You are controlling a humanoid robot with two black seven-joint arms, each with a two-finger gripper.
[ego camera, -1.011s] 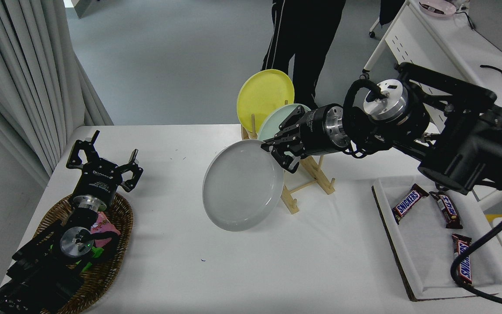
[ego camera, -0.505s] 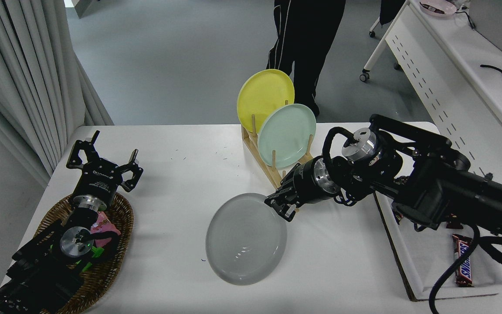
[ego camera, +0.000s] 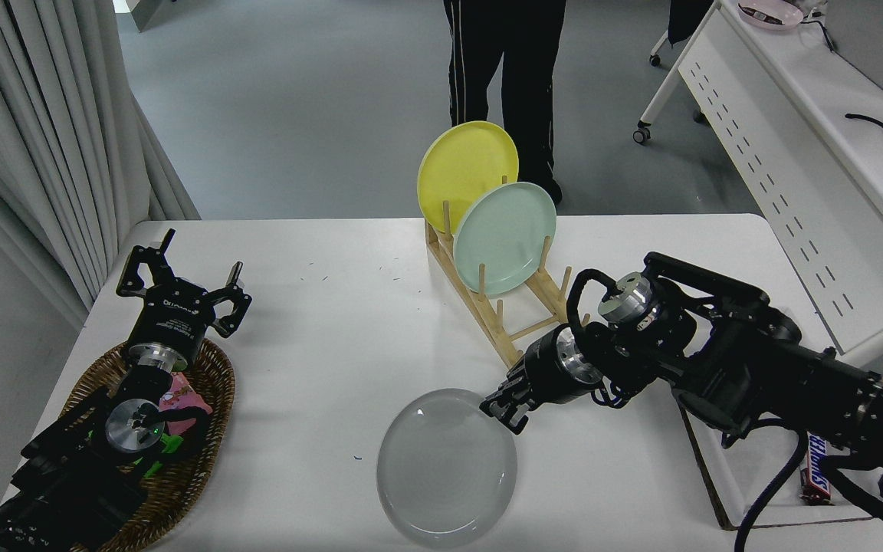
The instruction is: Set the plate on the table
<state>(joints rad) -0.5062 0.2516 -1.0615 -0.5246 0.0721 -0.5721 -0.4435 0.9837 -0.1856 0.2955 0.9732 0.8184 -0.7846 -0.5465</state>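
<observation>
On matte table [ego camera: 319, 322], glossy round plate [ego camera: 446, 468].

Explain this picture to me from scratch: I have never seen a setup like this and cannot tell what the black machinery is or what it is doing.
The camera sits high on a humanoid robot, looking down over a white table. The black machinery is its two arms. The left gripper is parked open at the lower left, above a wicker basket. The right gripper reaches in from the right and pinches the rim of a pale grey plate, which lies nearly flat, low over or on the table's near side. Behind it a wooden rack holds a yellow plate and a mint green plate on edge. A white tray at the right holds a chocolate bar. A person's legs show beyond the table.
</observation>
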